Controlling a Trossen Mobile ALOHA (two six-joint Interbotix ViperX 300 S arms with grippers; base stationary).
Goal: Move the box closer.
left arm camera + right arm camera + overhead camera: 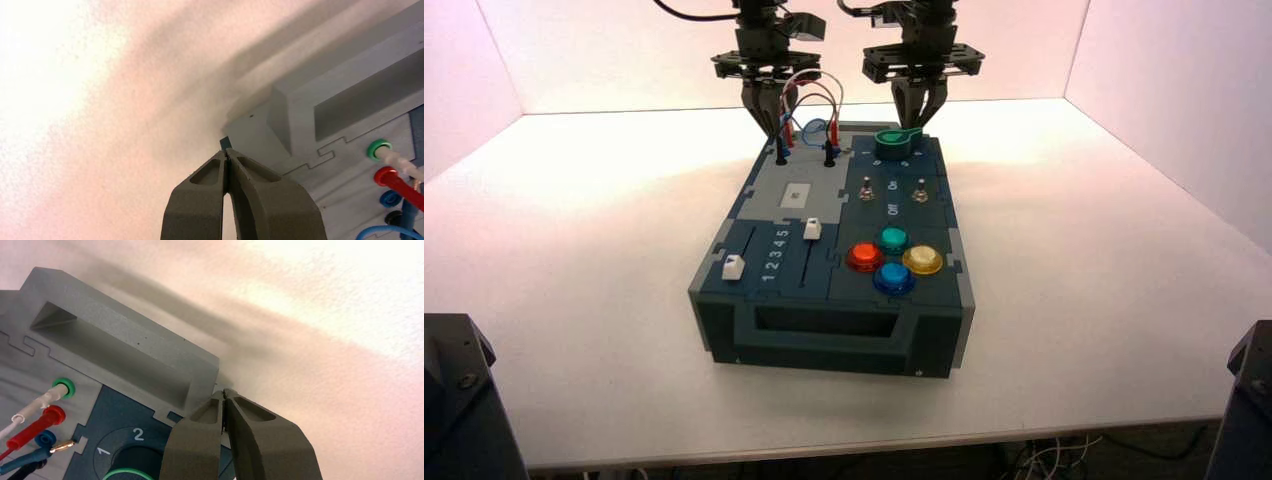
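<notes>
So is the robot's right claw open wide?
No, the right gripper has its fingertips pressed together, right by the far edge of the box.

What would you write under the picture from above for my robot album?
Both grippers, left and right, jaws shut, reach down behind the far edge of the box on the white table.

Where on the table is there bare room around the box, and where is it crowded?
The white table lies bare left of the box, right of it, and along the near edge in front. It is crowded at the box's far edge, where the left gripper and right gripper, both shut, hang by the looped wires.
</notes>
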